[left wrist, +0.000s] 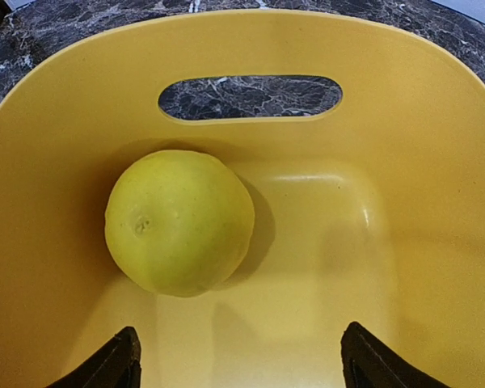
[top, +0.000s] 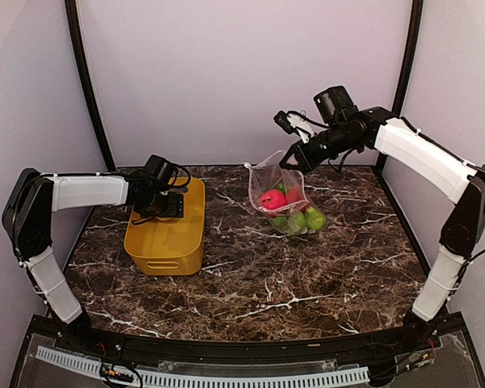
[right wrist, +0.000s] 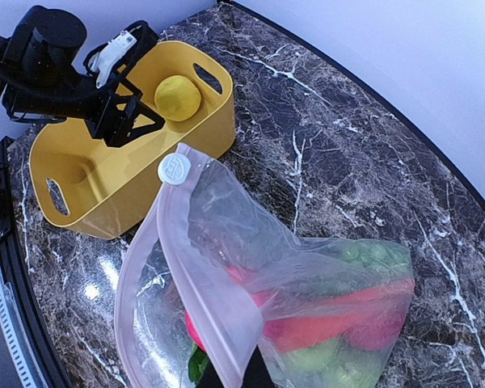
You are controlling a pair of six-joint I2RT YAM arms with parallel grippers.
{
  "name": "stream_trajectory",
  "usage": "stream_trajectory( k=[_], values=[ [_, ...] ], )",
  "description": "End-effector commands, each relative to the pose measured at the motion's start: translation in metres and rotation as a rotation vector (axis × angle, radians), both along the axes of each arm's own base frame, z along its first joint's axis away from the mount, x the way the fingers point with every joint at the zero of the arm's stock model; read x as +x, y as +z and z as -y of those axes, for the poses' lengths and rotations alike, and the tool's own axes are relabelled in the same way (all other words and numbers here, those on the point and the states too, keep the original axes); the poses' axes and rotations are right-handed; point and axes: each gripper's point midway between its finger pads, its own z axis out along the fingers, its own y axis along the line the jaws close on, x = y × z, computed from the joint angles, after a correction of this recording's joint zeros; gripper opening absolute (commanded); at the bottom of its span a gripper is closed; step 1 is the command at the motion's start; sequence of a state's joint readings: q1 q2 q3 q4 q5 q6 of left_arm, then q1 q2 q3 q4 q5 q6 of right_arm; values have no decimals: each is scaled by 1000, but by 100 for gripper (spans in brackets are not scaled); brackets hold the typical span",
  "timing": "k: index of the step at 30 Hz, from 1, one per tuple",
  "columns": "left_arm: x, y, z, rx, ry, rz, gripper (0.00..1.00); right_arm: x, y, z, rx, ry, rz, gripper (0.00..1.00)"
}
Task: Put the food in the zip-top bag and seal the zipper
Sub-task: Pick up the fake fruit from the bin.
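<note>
My right gripper (top: 295,160) (right wrist: 234,376) is shut on the pinkish zipper (right wrist: 204,271) strip of the clear zip-top bag (top: 280,179) (right wrist: 315,259). It holds the bag's mouth up and open, with the bottom resting on the table. A white round slider (right wrist: 175,168) sits at the strip's far end. Inside lie a red apple (top: 272,199), red pieces (right wrist: 347,327) and green round ones (top: 314,218). My left gripper (top: 166,205) (left wrist: 238,343) (right wrist: 125,121) is open and empty inside the yellow basket. A yellow lemon (left wrist: 179,222) (right wrist: 178,97) lies ahead and left of its fingers.
The yellow basket (top: 166,242) (left wrist: 436,129) (right wrist: 81,182) stands at the left on the dark marble table (top: 291,283), with handle slots in its end walls. The lemon is the only thing seen in it. Pale walls enclose the table on three sides.
</note>
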State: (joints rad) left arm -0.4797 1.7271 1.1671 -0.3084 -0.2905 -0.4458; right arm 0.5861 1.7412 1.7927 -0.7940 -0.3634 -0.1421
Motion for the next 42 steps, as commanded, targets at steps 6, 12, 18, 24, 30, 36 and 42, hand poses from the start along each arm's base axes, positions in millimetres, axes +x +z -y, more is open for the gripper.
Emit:
stream_trajectory(
  k=[6, 12, 18, 24, 30, 36, 42],
  values=[
    [32, -2, -16, 62, 74, 23, 91, -6, 13, -6, 33, 34, 27, 0],
    [49, -15, -18, 91, 90, -5, 90, -5, 12, -5, 28, 31, 30, 0],
    [60, -21, -27, 175, 111, 6, 85, -4, 7, -5, 16, 29, 28, 0],
    [64, -30, -26, 195, 95, -4, 79, -3, 5, -6, 12, 32, 22, 0],
    [57, -24, -13, 153, 20, -32, 63, -1, 2, -6, 1, 28, 22, 0],
    [20, 47, 1, 114, -76, 30, 57, 1, 2, -2, -17, 19, 41, 0],
    [-16, 141, 67, -83, -367, 302, 55, 2, 2, -3, -20, 21, 45, 0]
  ],
)
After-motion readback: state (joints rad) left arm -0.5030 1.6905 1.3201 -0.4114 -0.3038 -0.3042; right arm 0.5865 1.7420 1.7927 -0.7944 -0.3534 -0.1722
